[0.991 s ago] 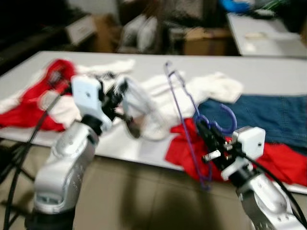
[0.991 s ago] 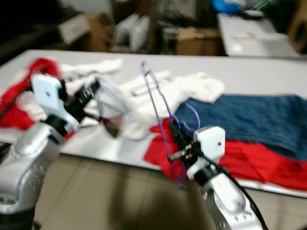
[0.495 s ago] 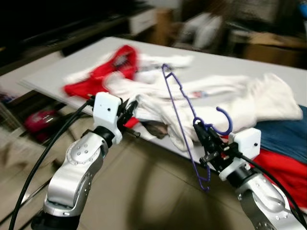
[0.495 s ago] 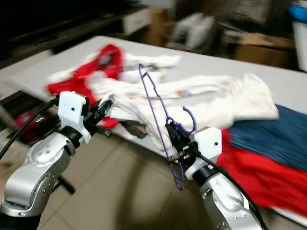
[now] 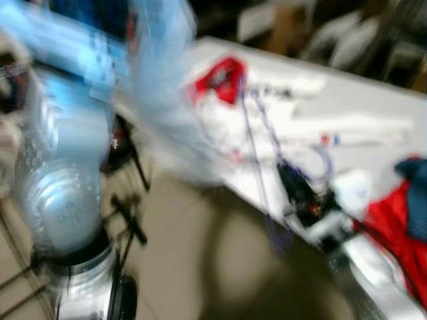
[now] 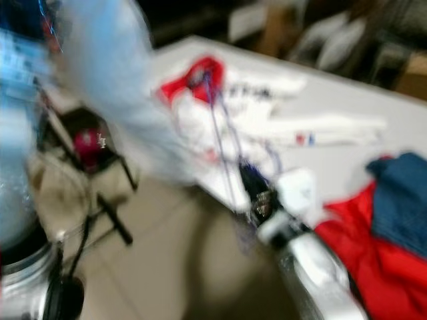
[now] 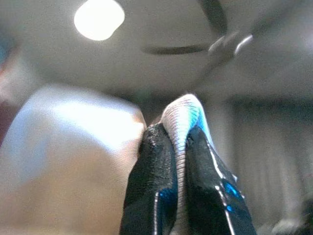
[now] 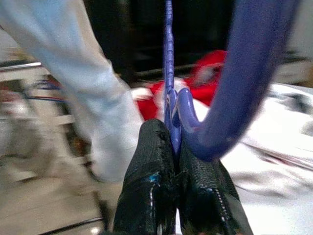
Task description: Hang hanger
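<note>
The head views are badly blurred. My right gripper (image 5: 298, 191) is shut on the neck of a purple wire hanger (image 5: 255, 131) just below its hook, holding it upright over the table's near edge. The right wrist view has the black fingers (image 8: 151, 147) pinching the hanger (image 8: 169, 73) where the hook curves off. My left arm (image 5: 60, 167) is raised close to the camera at the left. Its gripper (image 7: 177, 134) is shut on a fold of a white garment (image 7: 182, 110), which hangs as a pale blur (image 5: 163, 107) beside the arm.
The white table (image 5: 373, 100) runs across the right and carries a red cloth (image 5: 223, 73), white clothes, another red cloth (image 5: 393, 213) and blue jeans (image 6: 400, 187). A black stand (image 5: 130, 220) sits on the tiled floor at the left.
The camera has swung left and everything has blurred. My left arm has risen close to the camera with the white garment lifted off the table. The right gripper still holds the hanger.
</note>
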`<state>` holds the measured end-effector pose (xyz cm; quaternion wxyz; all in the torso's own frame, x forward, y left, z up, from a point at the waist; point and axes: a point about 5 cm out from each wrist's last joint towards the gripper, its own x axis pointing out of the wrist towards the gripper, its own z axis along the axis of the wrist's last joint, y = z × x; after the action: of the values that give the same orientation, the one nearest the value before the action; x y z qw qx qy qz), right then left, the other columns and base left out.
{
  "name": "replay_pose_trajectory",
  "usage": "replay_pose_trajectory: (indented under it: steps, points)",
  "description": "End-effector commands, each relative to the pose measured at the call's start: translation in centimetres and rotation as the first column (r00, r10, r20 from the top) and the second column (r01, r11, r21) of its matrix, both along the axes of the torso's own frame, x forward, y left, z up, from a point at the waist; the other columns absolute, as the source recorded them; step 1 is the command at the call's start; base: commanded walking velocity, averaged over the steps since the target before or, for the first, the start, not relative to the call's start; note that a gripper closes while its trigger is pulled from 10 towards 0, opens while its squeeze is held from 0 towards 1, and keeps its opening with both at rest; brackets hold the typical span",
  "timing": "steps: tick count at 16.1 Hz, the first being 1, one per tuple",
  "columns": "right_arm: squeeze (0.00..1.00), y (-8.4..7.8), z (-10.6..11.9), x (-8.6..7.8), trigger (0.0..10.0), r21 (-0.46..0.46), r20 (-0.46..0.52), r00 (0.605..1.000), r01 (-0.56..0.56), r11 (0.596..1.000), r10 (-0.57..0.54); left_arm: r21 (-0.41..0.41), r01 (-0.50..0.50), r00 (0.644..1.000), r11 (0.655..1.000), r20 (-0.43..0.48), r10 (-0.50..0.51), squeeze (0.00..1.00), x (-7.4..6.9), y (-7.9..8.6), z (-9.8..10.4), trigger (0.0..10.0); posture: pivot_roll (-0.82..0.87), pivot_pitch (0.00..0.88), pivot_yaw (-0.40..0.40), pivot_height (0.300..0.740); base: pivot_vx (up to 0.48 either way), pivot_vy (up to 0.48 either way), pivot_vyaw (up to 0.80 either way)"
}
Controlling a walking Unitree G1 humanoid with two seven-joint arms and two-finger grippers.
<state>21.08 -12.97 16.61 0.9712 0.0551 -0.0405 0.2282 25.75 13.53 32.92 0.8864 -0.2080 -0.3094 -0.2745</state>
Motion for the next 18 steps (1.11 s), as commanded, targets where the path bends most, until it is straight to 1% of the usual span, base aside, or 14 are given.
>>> replay_pose_trajectory:
  steps: [1, 2, 3, 4, 5, 6, 7, 8, 11, 12, 14, 15, 17, 18]
  points:
    - [0.0, -0.1, 0.0, 0.0, 10.0, 0.003, -0.005, 1.0, -0.007, 1.0, 0.007, 0.085, 0.046, 0.998, 0.995, -0.045, -0.043, 0.0, 0.0, -1.4, -0.9, 10.0, 0.05, 0.0, 0.064, 0.74, 0.0, 0.0, 0.8]
    - [0.0, -0.1, 0.0, 0.0, 10.0, 0.004, -0.006, 1.0, -0.01, 1.0, 0.01, 0.127, 0.049, 0.992, 0.991, -0.124, -0.033, 0.0, 0.3, -1.7, -2.5, 10.0, 0.05, 0.0, 0.065, 0.74, 0.0, 0.0, 0.8]
    - [0.0, -0.1, -0.1, -0.1, 10.0, 0.003, -0.008, 1.0, -0.012, 1.0, 0.012, 0.204, 0.007, 0.98, 0.979, -0.196, 0.034, 0.0, 0.8, -1.4, -4.4, 10.0, 0.05, 0.0, 0.067, 0.74, 0.0, 0.0, 0.8]
    - [0.0, -0.1, -0.1, -0.1, 10.0, 0.003, -0.01, 1.0, -0.013, 1.0, 0.013, 0.251, -0.006, 0.969, 0.968, -0.236, 0.067, 0.0, 1.1, -1.2, -5.7, 10.0, 0.04, 0.0, 0.067, 0.74, 0.0, 0.0, 0.8]
    - [0.0, -0.1, -0.2, -0.1, 10.0, 0.0, -0.017, 1.0, -0.016, 1.0, 0.016, 0.383, -0.119, 0.931, 0.916, -0.277, 0.236, 0.0, 1.9, -0.1, -8.3, 10.0, 0.04, 0.0, 0.068, 0.74, 0.0, 0.0, 0.8]
    - [0.0, 0.0, -0.4, -0.2, 10.0, -0.007, -0.026, 0.999, -0.027, 1.0, 0.027, 0.468, -0.171, 0.842, 0.867, -0.388, 0.375, 0.0, 2.6, 1.3, -11.1, 10.0, 0.04, 0.0, 0.068, 0.74, 0.0, 0.0, 0.8]
    - [0.0, 0.2, -0.6, -0.3, 10.0, -0.02, -0.034, 0.998, -0.045, 0.999, 0.045, 0.509, -0.227, 0.769, 0.83, -0.429, 0.474, 0.0, 2.9, 2.7, -12.8, 10.0, 0.04, 0.0, 0.066, 0.74, 0.0, 0.0, 0.8]
    - [0.0, 0.4, -0.9, -0.4, 10.0, -0.033, -0.051, 0.997, -0.065, 0.997, 0.063, 0.573, -0.243, 0.686, 0.782, -0.469, 0.557, 0.0, 3.0, 4.0, -14.7, 10.0, 0.04, 0.0, 0.065, 0.74, 0.0, 0.0, 0.8]
    - [0.0, 0.6, -2.4, -0.7, 10.0, -0.098, -0.135, 0.985, -0.118, 0.988, 0.104, 0.739, -0.137, 0.606, 0.659, -0.464, 0.646, 0.0, 2.6, 5.7, -18.4, 10.0, 0.04, 0.0, 0.062, 0.74, 0.0, 0.0, 0.8]
    - [0.0, 0.6, -2.8, -0.7, 10.0, -0.121, -0.154, 0.982, -0.125, 0.985, 0.106, 0.759, -0.124, 0.608, 0.639, -0.451, 0.653, 0.0, 2.6, 5.8, -18.9, 10.0, 0.04, 0.0, 0.063, 0.74, 0.0, 0.0, 0.8]
    - [0.0, 0.0, -3.9, -0.6, 10.0, -0.193, -0.2, 0.976, -0.13, 0.973, 0.09, 0.791, -0.037, 0.66, 0.611, -0.44, 0.609, 0.0, 2.5, 5.2, -19.8, 10.0, 0.03, 0.0, 0.067, 0.74, 0.0, 0.0, 0.8]
    - [0.0, -0.4, -4.3, -0.3, 10.0, -0.229, -0.222, 0.973, -0.11, 0.967, 0.059, 0.793, 0.015, 0.702, 0.609, -0.442, 0.558, 0.0, 2.5, 4.4, -20.0, 10.0, 0.03, 0.0, 0.069, 0.74, 0.0, 0.0, 0.8]
    - [0.0, -1.1, -5.4, 0.2, 10.0, -0.321, -0.26, 0.965, -0.111, 0.941, 0.026, 0.778, 0.07, 0.746, 0.624, -0.456, 0.485, 0.0, 2.6, 3.0, -20.2, 10.0, 0.03, 0.0, 0.072, 0.74, 0.0, 0.0, 0.4]
    - [0.0, -1.5, -5.7, 0.6, 10.0, -0.326, -0.281, 0.96, -0.106, 0.94, 0.011, 0.79, 0.088, 0.77, 0.607, -0.441, 0.462, 0.0, 3.0, 2.2, -20.4, 10.0, 0.03, 0.0, 0.073, 0.74, 0.0, 0.0, 0.0]
